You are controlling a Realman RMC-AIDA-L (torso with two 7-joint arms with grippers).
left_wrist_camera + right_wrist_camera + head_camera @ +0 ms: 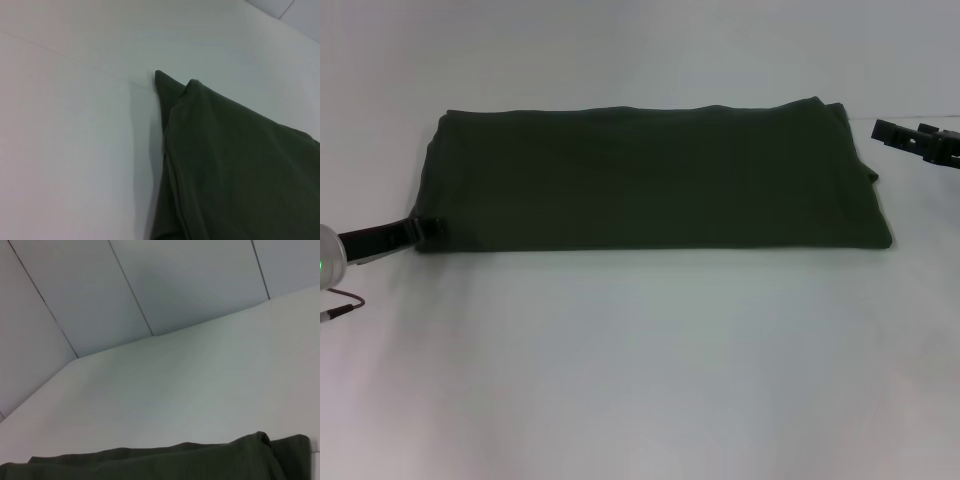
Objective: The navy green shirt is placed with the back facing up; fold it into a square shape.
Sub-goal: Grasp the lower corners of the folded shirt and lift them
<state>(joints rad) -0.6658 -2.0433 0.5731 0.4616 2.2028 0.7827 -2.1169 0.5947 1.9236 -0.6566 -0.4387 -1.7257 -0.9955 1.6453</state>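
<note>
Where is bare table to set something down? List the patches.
Widest: the white table between the navy green shirt and the robot. A narrower strip lies beyond the shirt. Crowded: its ends, with the left gripper at the near-left corner, right gripper off the far-right.

The navy green shirt (pixel 655 178) lies flat on the white table (pixel 640 370), folded into a long horizontal band with its plain side up. No lettering is visible. Its near edge runs straight; the layers at its right end are slightly offset, with a small flap projecting at the far right corner.

The left gripper (pixel 428 229) sits at the near left corner of the shirt, with its fingertips touching the fabric edge. A thin cable (pixel 342 305) loops beside that arm.

The right gripper (pixel 900 133) hangs just beyond the far right corner of the shirt, apart from the fabric.
</note>
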